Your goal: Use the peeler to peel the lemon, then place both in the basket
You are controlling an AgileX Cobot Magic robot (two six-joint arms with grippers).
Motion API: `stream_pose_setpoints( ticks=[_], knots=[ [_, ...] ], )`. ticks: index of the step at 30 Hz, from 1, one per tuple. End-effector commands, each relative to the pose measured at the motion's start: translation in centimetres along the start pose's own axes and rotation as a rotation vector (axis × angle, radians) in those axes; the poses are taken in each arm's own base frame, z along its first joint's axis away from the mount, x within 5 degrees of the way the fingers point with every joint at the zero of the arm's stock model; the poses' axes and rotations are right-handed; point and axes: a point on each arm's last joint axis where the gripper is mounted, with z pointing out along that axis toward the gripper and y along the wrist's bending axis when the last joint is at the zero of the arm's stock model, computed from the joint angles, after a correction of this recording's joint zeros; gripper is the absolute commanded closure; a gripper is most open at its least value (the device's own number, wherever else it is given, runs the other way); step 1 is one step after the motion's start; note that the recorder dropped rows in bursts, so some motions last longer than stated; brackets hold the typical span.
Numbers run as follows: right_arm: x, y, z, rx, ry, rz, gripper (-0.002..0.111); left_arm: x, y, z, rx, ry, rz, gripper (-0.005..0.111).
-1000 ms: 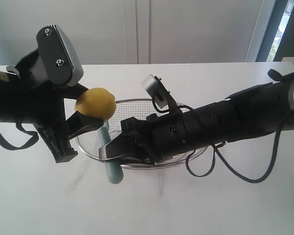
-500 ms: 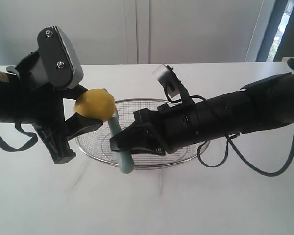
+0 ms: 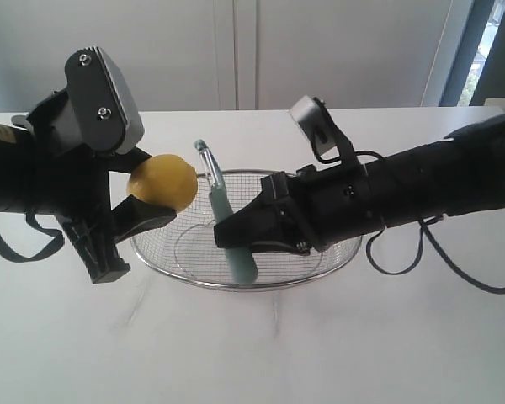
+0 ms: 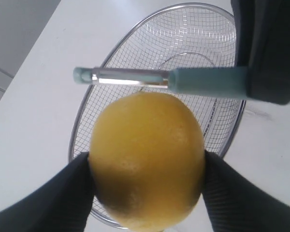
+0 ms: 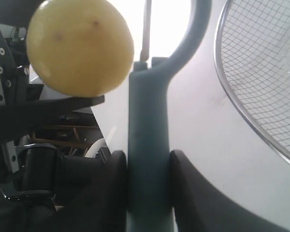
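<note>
My left gripper point(image 3: 143, 206) is shut on the yellow lemon point(image 3: 162, 180), holding it in the air over the left rim of the wire-mesh basket point(image 3: 320, 261). The fruit fills the left wrist view, lemon point(image 4: 147, 159) between both black fingers point(image 4: 63, 193). My right gripper point(image 3: 236, 231) is shut on the teal handle of the peeler point(image 3: 227, 223), which stands nearly upright over the basket. Its hooked head and blade sit just right of the lemon with a small gap. The right wrist view shows the peeler point(image 5: 149, 145) clamped, beside the lemon point(image 5: 79, 46).
The basket point(image 4: 116, 58) rests on a white table point(image 3: 320, 353) and holds nothing. The right arm point(image 3: 421, 189) stretches across the basket's right half. White cabinet fronts stand behind the table's far edge.
The right gripper has lifted and drawn back to the right, carrying the peeler upward along the lemon until its head stands above and beside it. The left gripper and lemon have stayed put.
</note>
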Motion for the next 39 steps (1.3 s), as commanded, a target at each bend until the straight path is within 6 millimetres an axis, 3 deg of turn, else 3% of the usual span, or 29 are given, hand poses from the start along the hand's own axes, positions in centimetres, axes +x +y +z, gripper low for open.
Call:
stream_pose_setpoints(
  ticks=[1,13,21,30,39],
  knots=[
    [-0.2,1.2,-2.2,0.013,-0.025,-0.034,0.108,-0.1,0.0,-0.3,-0.004,-0.011,-0.015,0.107],
    [0.7,5.2,-7.7,0.166,-0.071,-0.159,0.108,-0.1,0.0,-0.3,-0.002,-0.01,-0.015,0.107],
    [1.0,3.5,-9.9,0.495,-0.11,-0.117,0.108,-0.1,0.0,-0.3,0.0,-0.008,-0.015,0.107],
    [3.0,-1.2,-7.9,0.523,-0.106,0.049,0.108,-0.1,0.0,-0.3,0.0,-0.008,-0.015,0.107],
    [2.6,-2.4,-4.4,0.256,-0.101,0.081,0.108,-0.1,0.0,-0.3,0.0,-0.008,-0.015,0.107]
  ],
)
